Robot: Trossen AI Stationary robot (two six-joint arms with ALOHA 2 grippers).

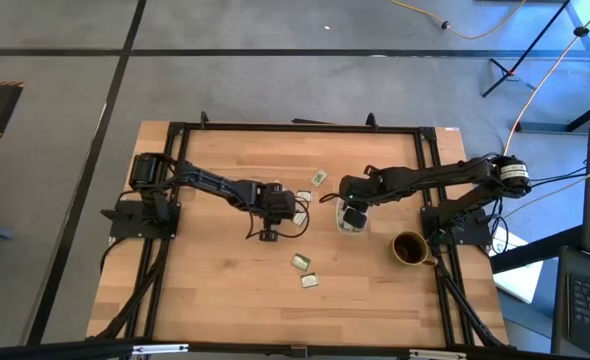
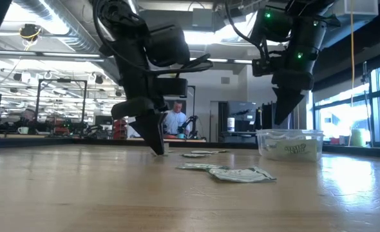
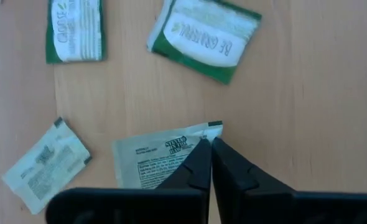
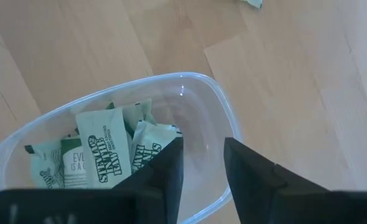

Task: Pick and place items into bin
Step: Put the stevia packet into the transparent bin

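Several pale green and white packets lie flat on the wooden table: two (image 1: 300,262) (image 1: 309,281) near the middle and one (image 1: 319,178) farther back. My left gripper (image 3: 209,148) stands tip-down on the table (image 2: 158,149), shut on one packet (image 3: 152,162). Three more packets (image 3: 74,31) (image 3: 205,34) (image 3: 43,165) lie around it. The clear bin (image 4: 190,87) (image 2: 292,145) stands on the table and holds several packets (image 4: 102,155). My right gripper (image 4: 202,162) hovers open just above the bin, with nothing between its fingers. My left gripper has closed its two fingers on the packet's side edge, close to one corner (image 3: 199,135). The fingers come steeply from above. The rest of the packet lies flat on the table.
A mustard-yellow mug (image 1: 408,248) stands to the right of the bin, near the table's right edge. A black frame (image 1: 295,128) runs along the table's far and side edges. Bare wood lies toward the near edge.
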